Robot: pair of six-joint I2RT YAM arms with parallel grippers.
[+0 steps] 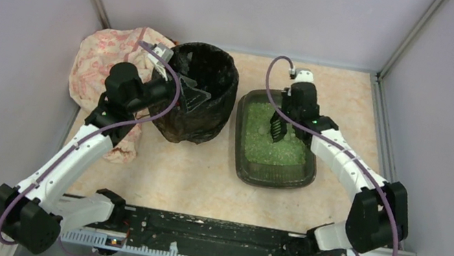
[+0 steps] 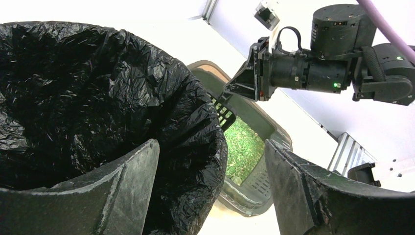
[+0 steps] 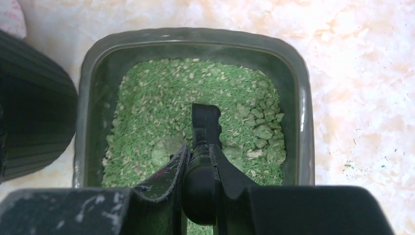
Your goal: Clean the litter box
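Observation:
The litter box [image 1: 239, 145] lies right of centre, a dark grey-green tray with green litter [image 1: 265, 131]. My right gripper [image 1: 280, 119] hangs over it, shut on the handle of a black slotted scoop [image 1: 276, 131] whose blade points down into the litter. In the right wrist view the gripper [image 3: 198, 152] clamps the scoop [image 3: 205, 122], with pale green clumps [image 3: 264, 128] just right of the blade inside the tray [image 3: 92, 98]. My left gripper [image 1: 183, 90] is open above the near part of the bin's mouth.
A round bin lined with a black bag [image 1: 200, 82] stands left of the tray, nearly touching it. A pink patterned cloth bag [image 1: 103, 59] lies behind and left of the bin. Grey walls enclose the table; a metal rail [image 1: 226, 239] runs along the near edge.

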